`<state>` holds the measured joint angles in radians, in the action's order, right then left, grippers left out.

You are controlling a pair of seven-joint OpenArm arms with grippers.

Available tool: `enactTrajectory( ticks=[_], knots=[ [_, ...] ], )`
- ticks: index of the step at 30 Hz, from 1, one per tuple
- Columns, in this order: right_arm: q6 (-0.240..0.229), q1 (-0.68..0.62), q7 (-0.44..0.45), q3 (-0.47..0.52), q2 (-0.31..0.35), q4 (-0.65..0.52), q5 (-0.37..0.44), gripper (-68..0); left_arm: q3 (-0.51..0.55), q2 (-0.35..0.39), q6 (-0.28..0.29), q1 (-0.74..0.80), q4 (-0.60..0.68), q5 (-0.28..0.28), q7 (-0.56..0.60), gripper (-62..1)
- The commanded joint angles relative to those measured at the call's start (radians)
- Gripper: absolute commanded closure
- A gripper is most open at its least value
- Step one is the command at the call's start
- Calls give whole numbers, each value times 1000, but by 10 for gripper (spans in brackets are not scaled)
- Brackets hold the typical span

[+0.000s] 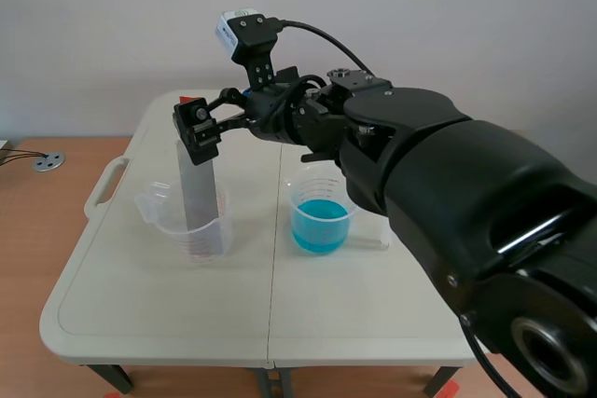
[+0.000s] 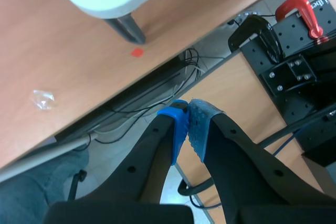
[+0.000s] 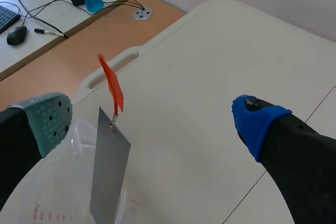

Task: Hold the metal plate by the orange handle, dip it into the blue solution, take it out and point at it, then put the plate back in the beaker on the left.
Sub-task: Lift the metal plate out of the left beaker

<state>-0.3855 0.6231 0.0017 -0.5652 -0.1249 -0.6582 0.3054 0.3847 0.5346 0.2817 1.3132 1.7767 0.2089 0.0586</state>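
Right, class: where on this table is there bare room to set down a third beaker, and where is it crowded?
Free: the near strip of the table, in front of both beakers, and the strip between the carry slot and the left beaker. Crowded: the middle, with the metal plate, the blue-solution beaker and the right arm overhead.

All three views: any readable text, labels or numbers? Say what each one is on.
"Liber...", white, running off the picture's edge, rest unclear: on the black panel, left wrist view.
Red scale numbers on the left beaker: too blurred to read.
Scale marks on the right beaker: too small to read.
Nothing else legible.
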Motion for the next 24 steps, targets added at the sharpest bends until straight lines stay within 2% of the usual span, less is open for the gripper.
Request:
enactTrajectory(
  ticks=[1,3,7,11,15,19,24],
  knots=[
    [-5,42,15,-10,-31,-17,11,-587,-5,-5,2,3,1,3,26,-12],
    [-13,42,21,-15,-31,-17,11,-586,-5,-5,2,3,-14,3,43,-12],
    [-66,42,20,-54,-31,-17,11,-585,-5,-5,2,3,-35,3,58,-12],
    [-68,41,20,-95,-31,-17,11,-579,-27,-5,5,3,-60,-10,59,-12],
    [-68,41,36,-99,-31,-17,11,-524,-78,-5,4,3,-92,-48,66,-12],
    [-68,42,43,-99,-31,-17,11,-521,-105,-5,3,3,-112,-58,70,-12],
    [-68,42,43,-99,-31,-17,11,-427,-106,-5,1,3,-116,-58,80,-12]
  ],
)
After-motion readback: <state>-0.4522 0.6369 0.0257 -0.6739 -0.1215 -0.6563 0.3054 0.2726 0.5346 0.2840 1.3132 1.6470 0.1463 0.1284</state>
